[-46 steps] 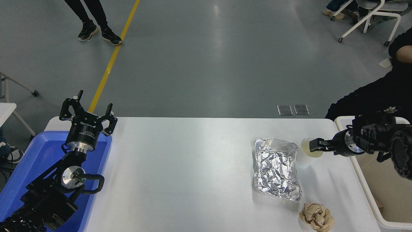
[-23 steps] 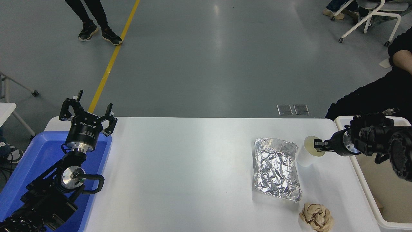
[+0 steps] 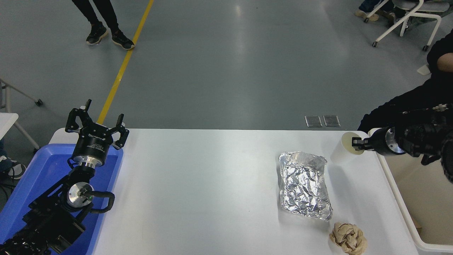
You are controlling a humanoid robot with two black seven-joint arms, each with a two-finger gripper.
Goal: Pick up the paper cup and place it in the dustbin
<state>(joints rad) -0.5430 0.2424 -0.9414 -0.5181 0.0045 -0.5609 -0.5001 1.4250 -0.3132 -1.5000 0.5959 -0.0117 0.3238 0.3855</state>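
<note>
Now in the carry step: right gripper [image 3: 355, 145] pinches the rim of the paper cup [image 3: 344, 153], held tilted above the table's [image 3: 212, 184] far right corner, beside the dustbin [image 3: 393, 184]. Next, judged: swing rightward past the dustbin's rim, then release. Left gripper [image 3: 96, 122] is parked, spread, over the blue tub [image 3: 32, 177].

You have a white table [image 3: 212, 184] | foil tray [image 3: 305, 186] at 4 o'clock from its centre | crumpled brown paper ball [image 3: 348, 238] near the tray at its 5 o'clock | blue tub [image 3: 24, 184] at 9 o'clock | person's shoes [image 3: 109, 35] at 11 o'clock on the floor.
</note>
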